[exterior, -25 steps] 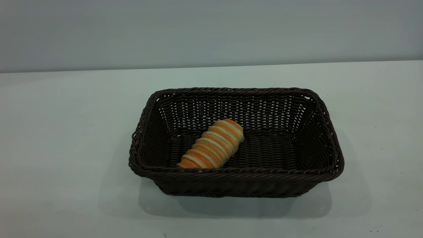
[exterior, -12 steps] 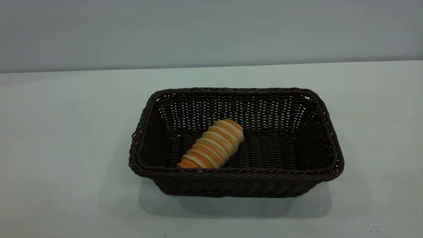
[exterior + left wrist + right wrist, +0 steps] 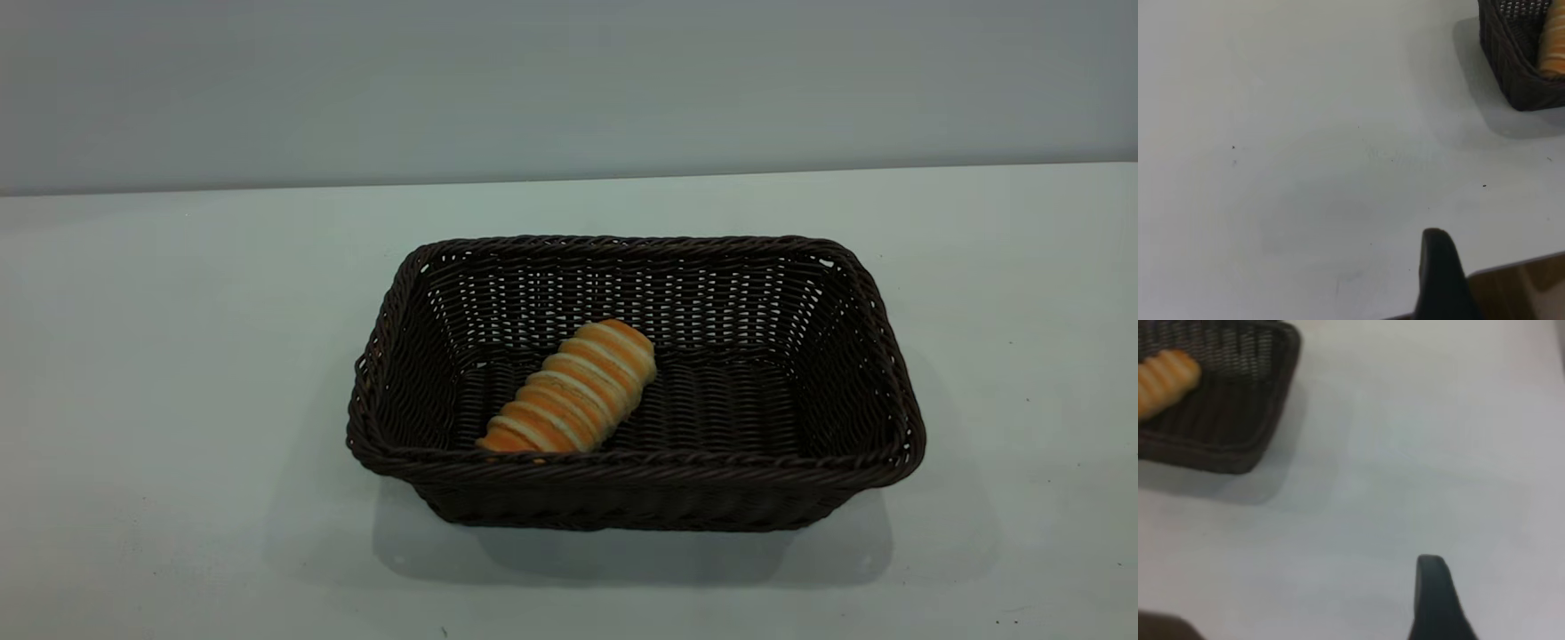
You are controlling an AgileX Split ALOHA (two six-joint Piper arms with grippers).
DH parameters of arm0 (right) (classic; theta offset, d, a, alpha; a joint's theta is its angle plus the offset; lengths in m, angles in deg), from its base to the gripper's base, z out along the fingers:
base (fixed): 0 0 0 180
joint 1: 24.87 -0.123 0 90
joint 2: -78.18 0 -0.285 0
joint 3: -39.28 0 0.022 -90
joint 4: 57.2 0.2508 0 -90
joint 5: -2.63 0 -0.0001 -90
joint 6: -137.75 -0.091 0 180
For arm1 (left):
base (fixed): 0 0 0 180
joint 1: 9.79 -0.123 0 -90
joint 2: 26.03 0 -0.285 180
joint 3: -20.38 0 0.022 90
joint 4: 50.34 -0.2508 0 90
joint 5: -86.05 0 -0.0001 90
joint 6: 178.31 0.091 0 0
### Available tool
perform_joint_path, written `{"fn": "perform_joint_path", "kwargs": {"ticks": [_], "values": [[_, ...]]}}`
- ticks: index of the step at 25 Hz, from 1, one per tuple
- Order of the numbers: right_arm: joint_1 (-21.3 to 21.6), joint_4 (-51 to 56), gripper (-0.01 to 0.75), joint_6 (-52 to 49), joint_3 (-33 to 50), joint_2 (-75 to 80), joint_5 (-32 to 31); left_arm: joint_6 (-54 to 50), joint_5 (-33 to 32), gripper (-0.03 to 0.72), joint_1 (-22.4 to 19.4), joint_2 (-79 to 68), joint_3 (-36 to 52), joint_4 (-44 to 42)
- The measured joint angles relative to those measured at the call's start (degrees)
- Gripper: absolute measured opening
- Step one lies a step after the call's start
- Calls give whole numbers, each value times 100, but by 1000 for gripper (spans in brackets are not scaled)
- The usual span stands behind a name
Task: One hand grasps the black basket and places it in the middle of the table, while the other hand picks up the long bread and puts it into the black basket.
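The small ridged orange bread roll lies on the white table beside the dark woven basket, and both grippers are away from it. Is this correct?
Not quite. The small ridged orange bread roll lies inside the dark woven wicker basket, on its floor, as the exterior view shows. The rest holds: no gripper is near it.

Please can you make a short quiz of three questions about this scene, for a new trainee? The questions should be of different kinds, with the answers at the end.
1. True or false: the bread lies inside the basket.
2. Multiple choice: in the exterior view, the bread lies in which part of the basket? A) the left half, B) the right half, C) outside, on the table.
3. Fill in the missing word: in the exterior view, the number of robot arms to be seen is ____.

Key
1. True. It rests on the basket floor, set at a slant.
2. A.
3. Zero. Only one finger of the left pincer and one of the right pincer show, in the wrist views, both away from the basket.
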Motion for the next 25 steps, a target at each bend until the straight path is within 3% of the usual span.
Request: {"fn": "perform_joint_path", "kwargs": {"ticks": [25], "values": [[136, 9, 475, 6, 0, 0, 0, 0, -11, 481, 0, 0, 0, 0]]}}
